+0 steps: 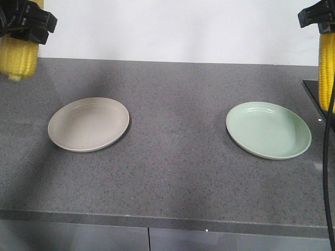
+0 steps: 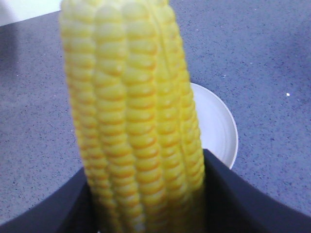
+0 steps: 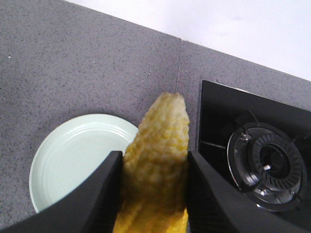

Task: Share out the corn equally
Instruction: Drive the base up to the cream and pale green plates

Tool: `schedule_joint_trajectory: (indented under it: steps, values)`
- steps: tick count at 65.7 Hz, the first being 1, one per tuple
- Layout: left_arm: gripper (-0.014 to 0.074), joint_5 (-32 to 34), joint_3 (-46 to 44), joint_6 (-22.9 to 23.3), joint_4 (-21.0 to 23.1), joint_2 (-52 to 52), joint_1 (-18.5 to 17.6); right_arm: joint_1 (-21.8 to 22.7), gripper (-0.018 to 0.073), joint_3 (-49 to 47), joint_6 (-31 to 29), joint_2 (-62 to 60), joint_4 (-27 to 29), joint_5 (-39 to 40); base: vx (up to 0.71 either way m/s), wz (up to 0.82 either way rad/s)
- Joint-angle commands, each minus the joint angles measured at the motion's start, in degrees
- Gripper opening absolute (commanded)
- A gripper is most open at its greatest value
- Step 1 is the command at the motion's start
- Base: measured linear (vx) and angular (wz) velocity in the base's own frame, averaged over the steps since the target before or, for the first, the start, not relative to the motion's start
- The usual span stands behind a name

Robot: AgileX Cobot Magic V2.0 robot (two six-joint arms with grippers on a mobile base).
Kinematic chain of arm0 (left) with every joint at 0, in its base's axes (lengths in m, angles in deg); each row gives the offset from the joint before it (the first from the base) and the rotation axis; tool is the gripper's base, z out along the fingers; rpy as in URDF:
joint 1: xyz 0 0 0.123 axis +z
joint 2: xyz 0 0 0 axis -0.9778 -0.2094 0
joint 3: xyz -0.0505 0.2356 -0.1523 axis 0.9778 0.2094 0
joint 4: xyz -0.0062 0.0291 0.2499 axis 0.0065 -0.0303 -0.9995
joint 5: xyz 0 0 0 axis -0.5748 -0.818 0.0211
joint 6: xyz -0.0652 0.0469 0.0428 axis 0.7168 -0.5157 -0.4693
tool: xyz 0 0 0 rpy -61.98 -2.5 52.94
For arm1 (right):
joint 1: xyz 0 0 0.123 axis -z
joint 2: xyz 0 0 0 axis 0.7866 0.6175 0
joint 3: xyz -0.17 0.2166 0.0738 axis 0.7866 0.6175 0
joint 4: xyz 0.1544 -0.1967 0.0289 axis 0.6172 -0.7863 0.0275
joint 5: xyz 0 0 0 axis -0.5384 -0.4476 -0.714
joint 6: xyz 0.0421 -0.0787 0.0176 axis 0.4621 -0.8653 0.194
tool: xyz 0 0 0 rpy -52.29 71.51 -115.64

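Two yellow corn cobs hang upright above the grey counter. My left gripper (image 1: 23,23) at the top left is shut on one cob (image 1: 18,58), which fills the left wrist view (image 2: 131,121) between the black fingers (image 2: 243,199). At the top right my right gripper (image 1: 318,15) is shut on the other cob (image 1: 326,70), its pale tip (image 3: 165,121) pointing down between the black fingers (image 3: 97,199). Below lie an empty beige plate (image 1: 88,124) and an empty pale green plate (image 1: 268,129), each inward of the cob on its side.
A black gas hob (image 3: 262,155) with a burner sits at the counter's right end, its corner showing in the front view (image 1: 315,94). A white wall runs behind the counter. The counter's front edge (image 1: 157,219) lies near the bottom.
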Motion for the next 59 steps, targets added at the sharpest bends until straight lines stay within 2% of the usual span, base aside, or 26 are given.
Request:
schedule_joint_trajectory:
  steps: [1, 59]
  values:
    - [0.0220, 2.6, -1.7, 0.6, -0.2, 2.1, -0.1, 0.2, 0.0223, -1.7, 0.1, -2.3, -1.5, 3.5, 0.08, 0.06]
    - [0.0220, 2.6, -1.7, 0.6, -0.2, 2.1, -0.1, 0.2, 0.0223, -1.7, 0.1, -2.3, -1.5, 3.5, 0.07, -0.01]
